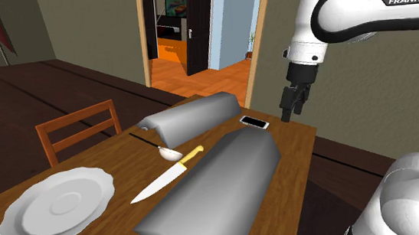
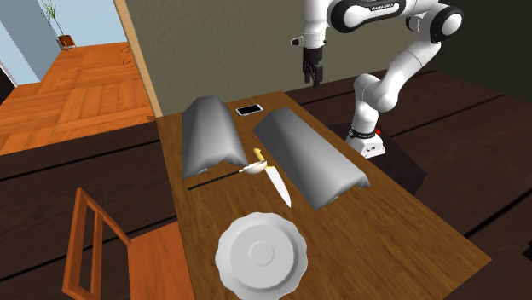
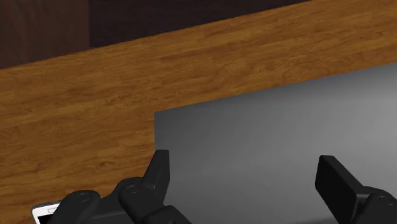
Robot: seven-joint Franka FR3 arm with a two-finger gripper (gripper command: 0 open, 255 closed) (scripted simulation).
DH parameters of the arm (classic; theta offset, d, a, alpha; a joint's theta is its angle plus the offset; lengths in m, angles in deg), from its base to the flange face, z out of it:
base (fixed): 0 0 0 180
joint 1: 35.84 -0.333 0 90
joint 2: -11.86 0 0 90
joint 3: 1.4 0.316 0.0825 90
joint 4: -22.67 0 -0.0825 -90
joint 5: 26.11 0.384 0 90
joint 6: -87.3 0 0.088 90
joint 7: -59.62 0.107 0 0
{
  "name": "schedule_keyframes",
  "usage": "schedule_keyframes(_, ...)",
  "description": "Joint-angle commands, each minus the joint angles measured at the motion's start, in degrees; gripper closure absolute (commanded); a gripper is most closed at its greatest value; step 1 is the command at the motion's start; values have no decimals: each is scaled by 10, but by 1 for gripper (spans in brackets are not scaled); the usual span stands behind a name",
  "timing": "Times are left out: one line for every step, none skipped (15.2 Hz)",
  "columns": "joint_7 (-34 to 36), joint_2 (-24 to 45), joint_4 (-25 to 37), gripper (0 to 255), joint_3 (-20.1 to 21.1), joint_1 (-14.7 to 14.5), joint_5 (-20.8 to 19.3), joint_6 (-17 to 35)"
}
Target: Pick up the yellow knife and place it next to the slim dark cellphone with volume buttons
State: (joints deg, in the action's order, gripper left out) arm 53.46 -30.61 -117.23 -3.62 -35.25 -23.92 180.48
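Because the knife (image 1: 166, 176) lies flat on the counter (image 1: 96, 156) in a gap between two grey blocks (image 1: 192, 114), I think the arm (image 1: 360, 5) must come down from above to get it. In the shoulder view, its blade points toward the plate (image 1: 57, 205) and its yellow handle points away. A small white spoon (image 1: 170, 152) sits just beside the handle. The near block (image 1: 217, 189) runs right along the knife. The phone (image 1: 254, 122) lies flat near the far corner, with bare wood around it, so there looks to be room to set the knife next to it. The pincer (image 1: 292, 108) hangs in the air near the phone and well apart from the knife. It points down and holds nothing.

In the second exterior view, the knife (image 2: 274, 179) is in the middle of the counter (image 2: 401, 230), between the blocks, and the phone (image 2: 249, 109) is at the far end. The pincer (image 2: 313, 75) hangs above that end, higher than the phone. The arm goes up from its stand (image 2: 368, 145), bends like an elbow, and reaches over toward the counter.

In the wrist view, the two fingers (image 3: 159, 173) stand wide apart with nothing between them. Below them are a grey block (image 3: 286, 121) and the wood. A corner of the phone (image 3: 46, 211) peeks out by one finger. So the pick has not begun yet.
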Motion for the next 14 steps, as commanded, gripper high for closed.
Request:
schedule_keyframes(0, 0, 0, 0, 0, 0, 0, 0)
schedule_keyframes(37, 2, -6, 0, 17, 2, 11, 10)
schedule_keyframes(73, 7, -11, 0, 35, 4, 23, 21)
schedule_keyframes(109, 12, -14, 0, 53, 6, 34, 33)
schedule_keyframes(145, 20, -16, 0, 71, 8, 44, 44)
schedule_keyframes(181, 29, -16, 0, 88, 10, 54, 56)
schedule_keyframes(217, 40, -15, 0, 105, 12, 63, 69)
schedule_keyframes(252, 53, -13, 0, 122, 15, 72, 81)
schedule_keyframes(288, 67, -9, 0, 139, 19, 79, 94)
schedule_keyframes(323, 82, -4, 0, 156, 22, 85, 107)
schedule_keyframes(359, 99, 2, 0, 173, 27, 90, 120)
schedule_keyframes(395, 117, 10, 0, 189, 32, 93, 133)
schedule_keyframes(431, 136, 18, 0, 205, 37, 95, 145)
schedule_keyframes(467, 157, 28, 0, 220, 43, 96, 157)
